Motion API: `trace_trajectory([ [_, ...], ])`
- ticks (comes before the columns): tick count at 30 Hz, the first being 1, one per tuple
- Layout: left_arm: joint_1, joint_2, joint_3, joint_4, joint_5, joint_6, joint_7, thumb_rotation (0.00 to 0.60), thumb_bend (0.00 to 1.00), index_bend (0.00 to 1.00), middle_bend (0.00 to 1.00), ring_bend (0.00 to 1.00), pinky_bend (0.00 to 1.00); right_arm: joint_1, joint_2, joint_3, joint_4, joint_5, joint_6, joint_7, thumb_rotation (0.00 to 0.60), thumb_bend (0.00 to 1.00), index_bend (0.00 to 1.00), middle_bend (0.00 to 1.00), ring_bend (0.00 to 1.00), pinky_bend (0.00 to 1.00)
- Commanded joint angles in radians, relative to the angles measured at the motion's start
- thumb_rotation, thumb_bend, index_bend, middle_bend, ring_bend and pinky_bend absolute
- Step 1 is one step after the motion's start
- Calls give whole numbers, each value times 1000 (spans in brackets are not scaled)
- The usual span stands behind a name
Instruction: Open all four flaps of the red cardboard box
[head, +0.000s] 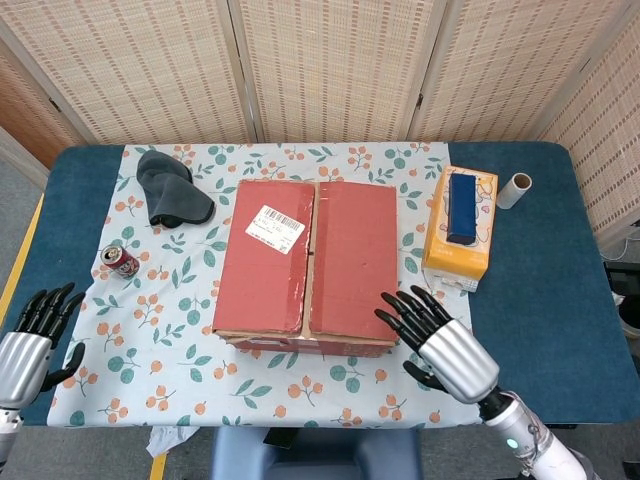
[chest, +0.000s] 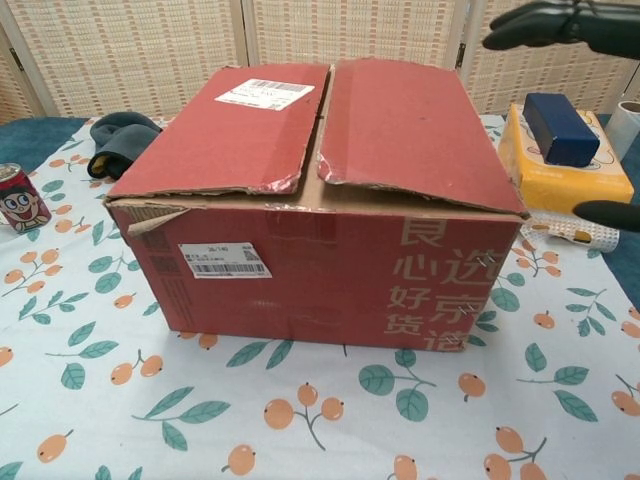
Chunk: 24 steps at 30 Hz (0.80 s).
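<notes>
The red cardboard box (head: 308, 258) (chest: 320, 200) stands mid-table with both top flaps lying closed, a white label on the left one. My right hand (head: 440, 342) hovers at the box's near right corner, fingers spread and holding nothing; its dark fingers (chest: 560, 22) enter the chest view at the top right. My left hand (head: 30, 335) hangs open off the table's near left edge, well away from the box.
A yellow tissue box (head: 460, 226) carrying a blue block (head: 461, 207) sits right of the carton, with a cardboard tube (head: 514, 190) beyond. A dark cloth (head: 172, 188) and a red can (head: 120, 262) lie to the left.
</notes>
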Motion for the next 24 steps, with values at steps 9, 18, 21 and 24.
trace_trajectory([
  [9, 9, 16, -2, -9, -19, 6, -42, 600, 499, 0, 0, 0, 0, 134, -195, 85, 32, 68, -130, -77, 600, 335, 0, 0, 0, 0],
  [18, 21, 30, -2, -9, 0, 49, -99, 600, 498, 0, 0, 0, 0, 194, -329, 107, 142, 88, -143, -129, 600, 335, 0, 0, 0, 0],
  [21, 25, 33, 0, -8, 3, 58, -110, 600, 498, 0, 0, 0, 0, 210, -366, 115, 162, 89, -141, -153, 600, 336, 0, 0, 0, 0],
  [24, 29, 36, -1, -8, 5, 67, -120, 600, 498, 0, 0, 0, 0, 224, -398, 121, 174, 97, -145, -193, 600, 336, 0, 0, 0, 0],
])
